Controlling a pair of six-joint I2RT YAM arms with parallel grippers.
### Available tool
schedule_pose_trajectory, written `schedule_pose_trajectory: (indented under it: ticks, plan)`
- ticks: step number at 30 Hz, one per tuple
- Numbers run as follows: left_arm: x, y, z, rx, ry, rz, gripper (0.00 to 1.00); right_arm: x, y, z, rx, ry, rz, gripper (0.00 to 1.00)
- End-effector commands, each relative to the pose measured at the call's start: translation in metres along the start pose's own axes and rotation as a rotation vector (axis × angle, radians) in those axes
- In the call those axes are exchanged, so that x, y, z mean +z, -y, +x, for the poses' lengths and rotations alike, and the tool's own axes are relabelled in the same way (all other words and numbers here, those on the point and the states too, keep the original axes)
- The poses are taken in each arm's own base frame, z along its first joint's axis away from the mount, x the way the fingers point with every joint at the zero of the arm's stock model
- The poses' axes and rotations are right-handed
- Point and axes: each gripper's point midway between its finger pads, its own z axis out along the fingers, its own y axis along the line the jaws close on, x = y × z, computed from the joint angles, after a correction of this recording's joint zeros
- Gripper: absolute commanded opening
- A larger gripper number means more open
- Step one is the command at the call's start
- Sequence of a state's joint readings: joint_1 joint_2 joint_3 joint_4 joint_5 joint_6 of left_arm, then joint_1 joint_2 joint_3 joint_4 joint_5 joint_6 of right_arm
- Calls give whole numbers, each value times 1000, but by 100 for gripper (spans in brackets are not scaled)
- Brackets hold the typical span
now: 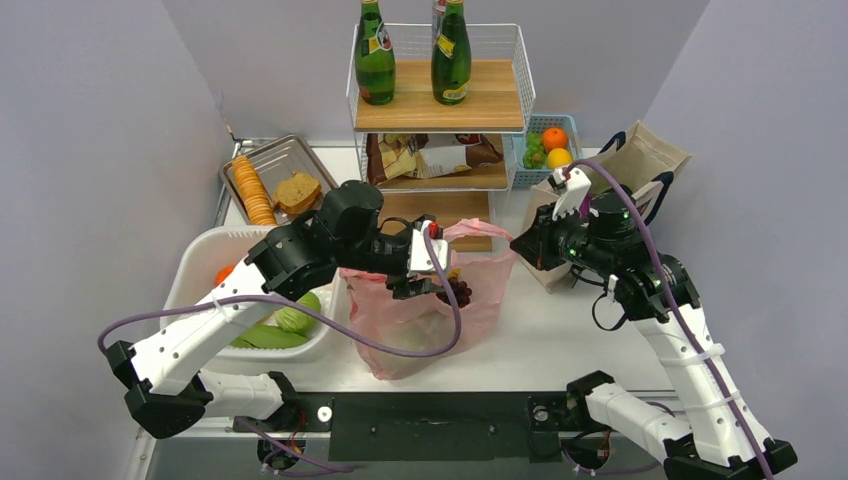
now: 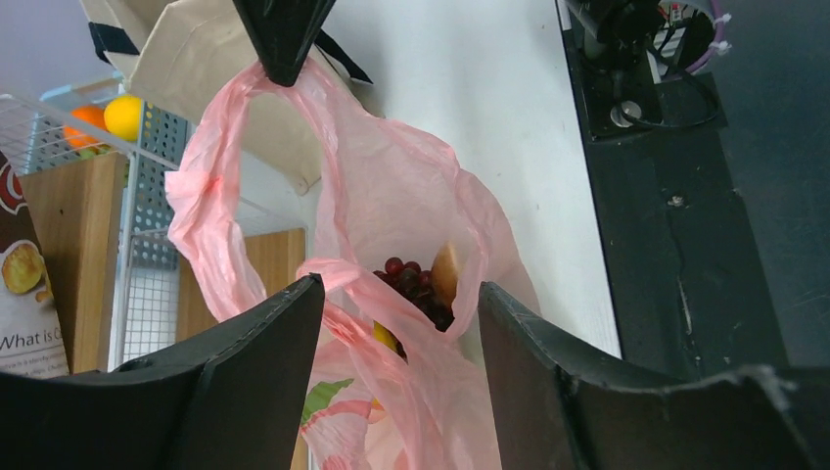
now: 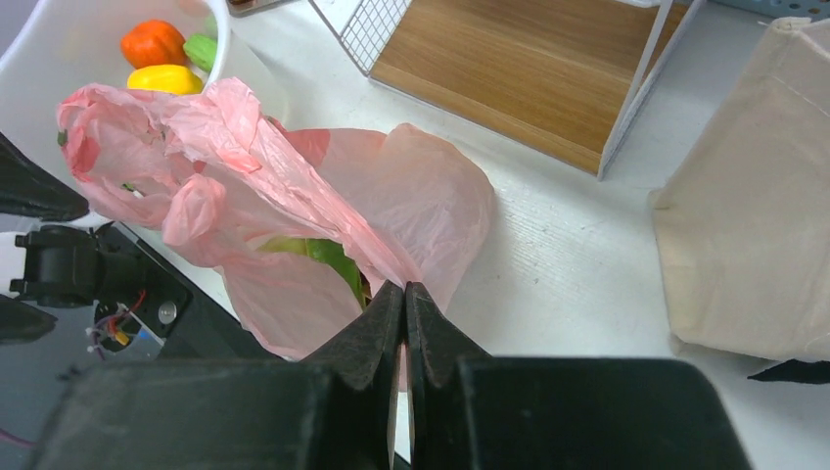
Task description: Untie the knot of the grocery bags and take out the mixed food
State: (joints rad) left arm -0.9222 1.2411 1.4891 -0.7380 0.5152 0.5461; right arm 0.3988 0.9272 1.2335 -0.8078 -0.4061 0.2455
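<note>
Left wrist view, far left edge: a dark brown snack packet [image 2: 22,294] is showing dark print, "What is C", and the wood panel beside it is cutting off the rest. Part of a red letter above it is not reading clearly.

Top view: the left green bottle [image 1: 375,55] and right green bottle [image 1: 451,55] are wearing yellow-and-red labels, with lettering too small to read.

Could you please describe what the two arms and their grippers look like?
The left arm and right arm have white link shells and black joint housings. A purple cable loops along each, held by white ties. The left gripper and right gripper have black, wedge-shaped fingers tapering to narrow tips, with a white bracket at each wrist.
</note>
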Motion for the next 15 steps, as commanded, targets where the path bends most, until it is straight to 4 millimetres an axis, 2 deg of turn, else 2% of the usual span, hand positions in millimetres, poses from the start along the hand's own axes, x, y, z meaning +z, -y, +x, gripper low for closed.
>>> schedule_pose_trajectory:
  ticks: [1,10,14,15]
  plan:
    - [13,-5,-3,112,4,37,57,1,-1,-14,47,56,-5,0]
    - [44,-32,38,93,-153,16,69,1,-2,-16,39,65,-12,0]
    - [50,-49,47,52,-173,-51,71,-2,-1,-16,26,72,-2,0]
    - [50,-51,48,44,-175,-56,76,-3,0,-15,24,70,2,0]
